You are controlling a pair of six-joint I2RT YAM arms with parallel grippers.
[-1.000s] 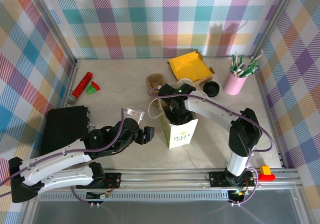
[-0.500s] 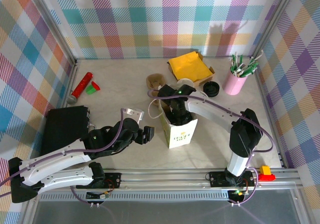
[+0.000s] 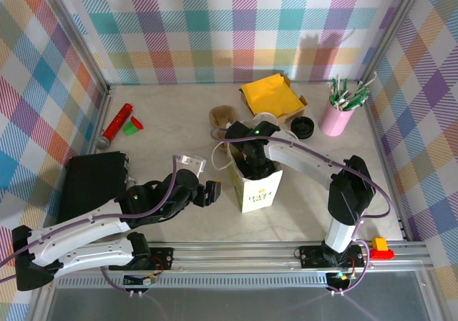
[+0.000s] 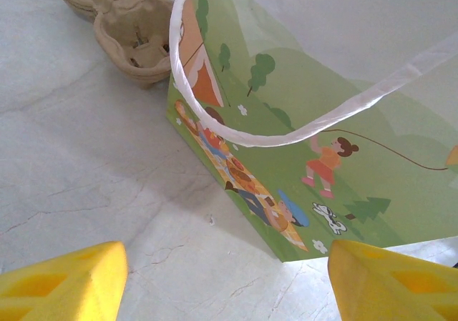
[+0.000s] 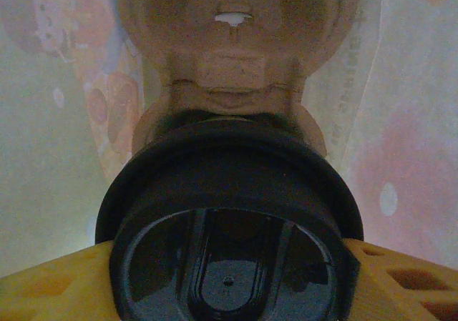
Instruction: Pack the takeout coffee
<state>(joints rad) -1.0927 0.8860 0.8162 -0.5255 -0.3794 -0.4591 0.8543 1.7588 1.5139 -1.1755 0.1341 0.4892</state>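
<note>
Left gripper (image 3: 212,192) lower centre, jaws wide apart (arm folded low); right gripper (image 3: 252,165) points down at centre, fingers spread, possibly gripping

Pastel plaid of pink, yellow, teal, blue and orange covers the walls (image 3: 215,21). The tabletop (image 3: 172,121) is pale beige with faint marbled veins.

At centre, the paper bag (image 3: 261,192) is white; the left wrist view shows its green picnic scene with an orange tent.

Upper right:
- yellow napkin (image 3: 270,96)
- pink cup (image 3: 335,121) of green-and-white sticks
- loose black lid (image 3: 302,126)

Left side:
- red tube (image 3: 117,124)
- green cone (image 3: 131,126)
- black case (image 3: 93,185)

The pulp carrier (image 3: 224,114) is brown. The takeout coffee (image 5: 229,249) has a glossy black lid. The left gripper (image 4: 229,282) and right gripper (image 5: 229,285) have yellow fingertips (image 4: 64,278).
</note>
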